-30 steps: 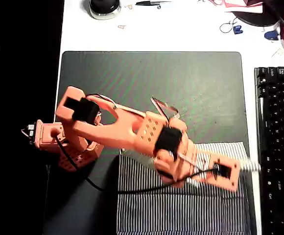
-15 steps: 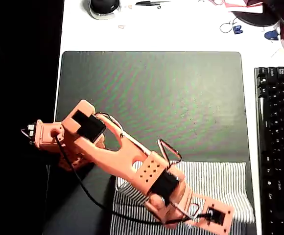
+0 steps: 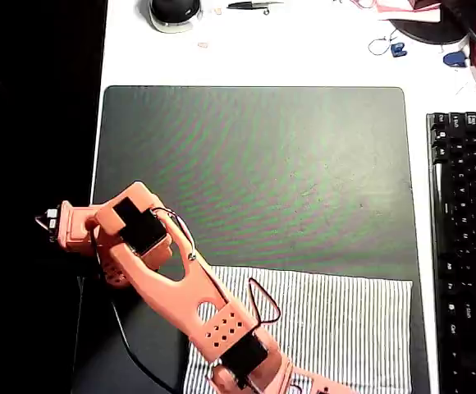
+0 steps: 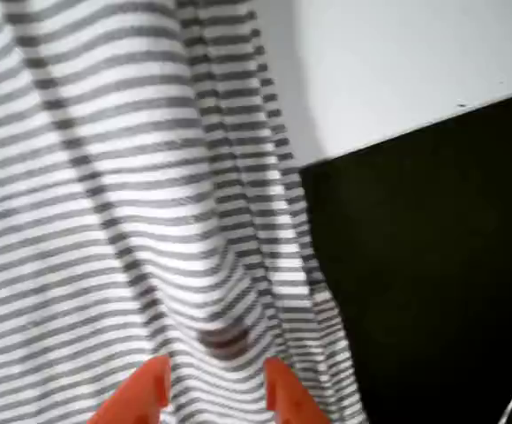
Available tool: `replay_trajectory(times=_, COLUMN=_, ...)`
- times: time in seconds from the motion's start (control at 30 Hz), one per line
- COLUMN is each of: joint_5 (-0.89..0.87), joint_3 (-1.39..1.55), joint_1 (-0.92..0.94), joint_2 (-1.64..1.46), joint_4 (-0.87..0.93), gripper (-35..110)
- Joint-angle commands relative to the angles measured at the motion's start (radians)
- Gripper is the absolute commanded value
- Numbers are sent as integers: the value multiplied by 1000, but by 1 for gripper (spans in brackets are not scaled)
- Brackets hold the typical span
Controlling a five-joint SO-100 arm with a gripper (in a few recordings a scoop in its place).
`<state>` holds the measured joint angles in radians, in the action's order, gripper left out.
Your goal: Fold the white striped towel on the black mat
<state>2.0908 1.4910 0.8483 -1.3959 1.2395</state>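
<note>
The white striped towel (image 3: 345, 328) lies on the lower right part of the black mat (image 3: 254, 164), its far edge roughly straight and its near part running off the picture's bottom. My orange arm (image 3: 180, 287) reaches diagonally over the towel's left side to the bottom edge. In the wrist view, my gripper (image 4: 214, 393) has both orange fingertips (image 4: 146, 397) at the bottom, and the towel (image 4: 106, 177) bunches between them. Its folds converge on the jaws, but the gripper is open.
A black keyboard (image 3: 468, 246) stands right of the mat. A round dark object (image 3: 175, 10), a thin tool (image 3: 250, 5) and clutter (image 3: 435, 25) lie along the far edge. The white table (image 4: 397, 71) meets the black mat beside the towel.
The arm has swung from the towel's right side toward the picture's bottom, carrying the gripper with it. The lifted right edge has come down and the towel looks flatter.
</note>
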Motion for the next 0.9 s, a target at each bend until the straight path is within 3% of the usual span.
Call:
replay_trajectory(times=0.0, joint_5=-46, joint_3=-15, joint_1=-64, joint_2=-72, joint_4=38, gripper=13)
replay_trajectory(times=0.17, joint_5=-201, joint_3=44, joint_1=-245, joint_2=-132, joint_4=126, gripper=12)
replay_trajectory(times=0.43, joint_5=-304, joint_3=324, joint_1=-509, joint_2=-268, joint_4=48, gripper=17)
replay_trajectory(times=0.67, joint_5=-291, joint_3=466, joint_1=-531, joint_2=-236, joint_4=-158, gripper=24)
replay_trajectory(times=0.87, joint_5=-210, joint_3=528, joint_1=-472, joint_2=-172, joint_4=-288, gripper=21)
